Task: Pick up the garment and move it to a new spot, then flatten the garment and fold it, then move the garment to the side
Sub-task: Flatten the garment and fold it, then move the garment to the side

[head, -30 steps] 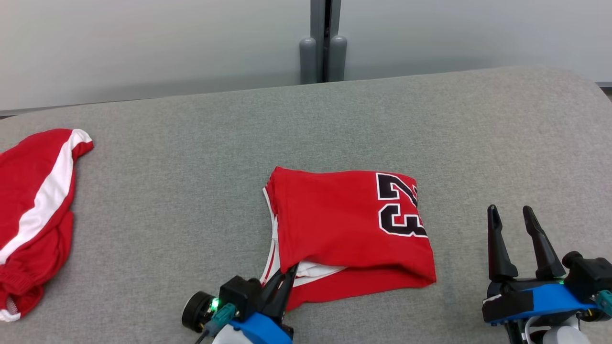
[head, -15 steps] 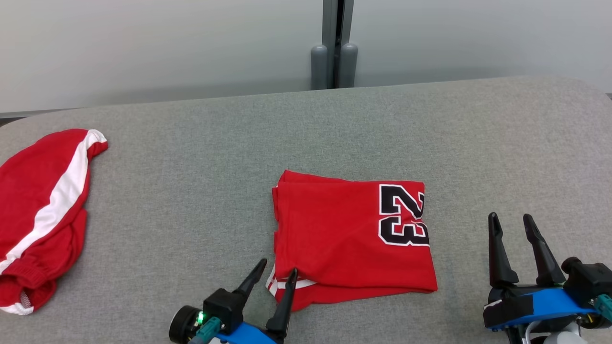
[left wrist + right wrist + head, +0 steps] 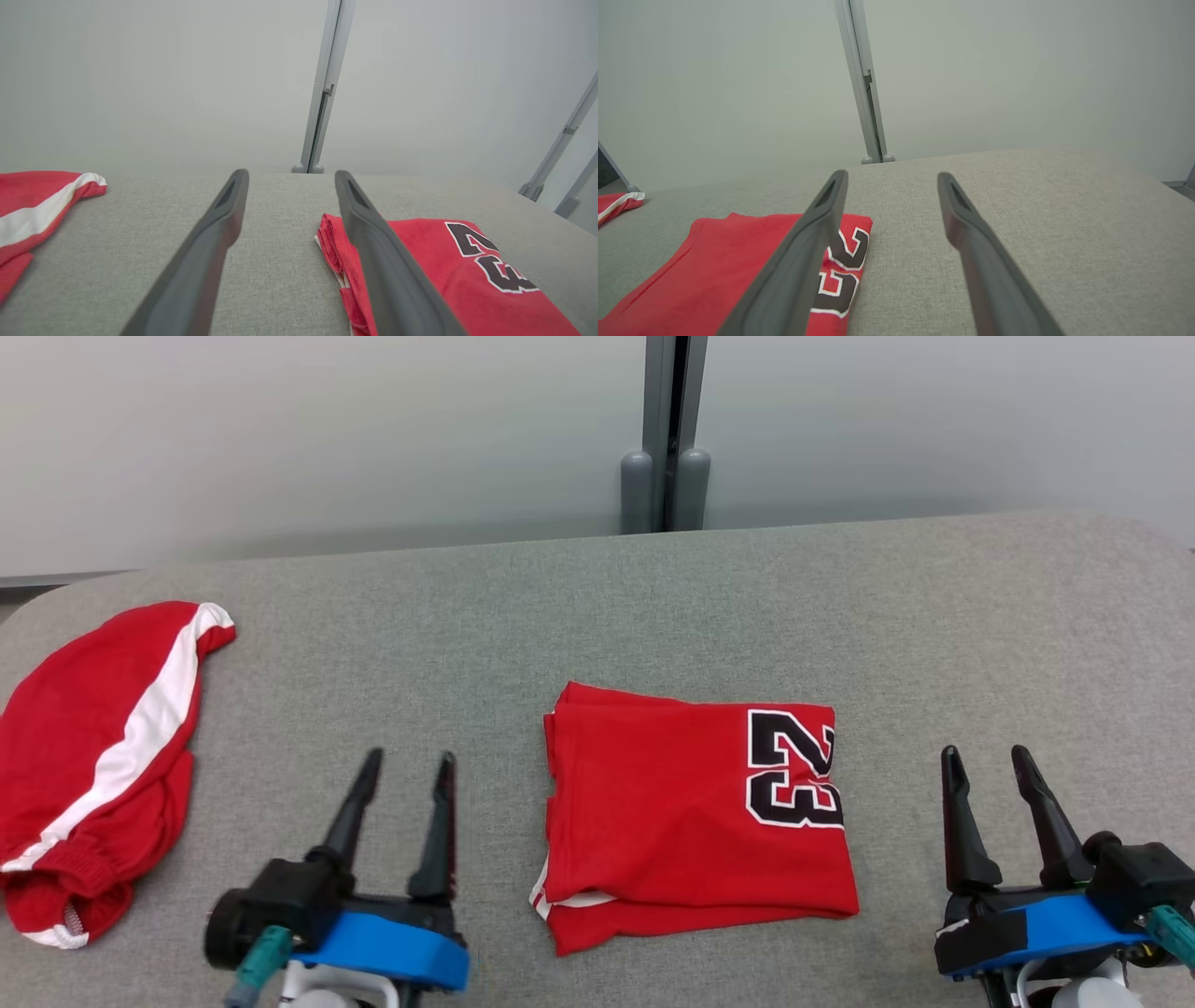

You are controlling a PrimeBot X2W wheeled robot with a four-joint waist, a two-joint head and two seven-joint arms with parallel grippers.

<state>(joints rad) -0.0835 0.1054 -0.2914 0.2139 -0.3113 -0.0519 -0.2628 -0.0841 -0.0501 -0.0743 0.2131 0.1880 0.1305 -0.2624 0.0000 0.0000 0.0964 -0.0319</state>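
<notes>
Second red-and-white garment [image 3: 28, 189] cut by the left edge; under-layers of the folded jersey [image 3: 672, 831] hidden, perhaps several.

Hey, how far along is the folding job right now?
Done: the jersey lies folded into a rectangle on the grey surface. In hand: nothing; left gripper and right gripper stand open beside it. Left: moving it to the side.
</notes>
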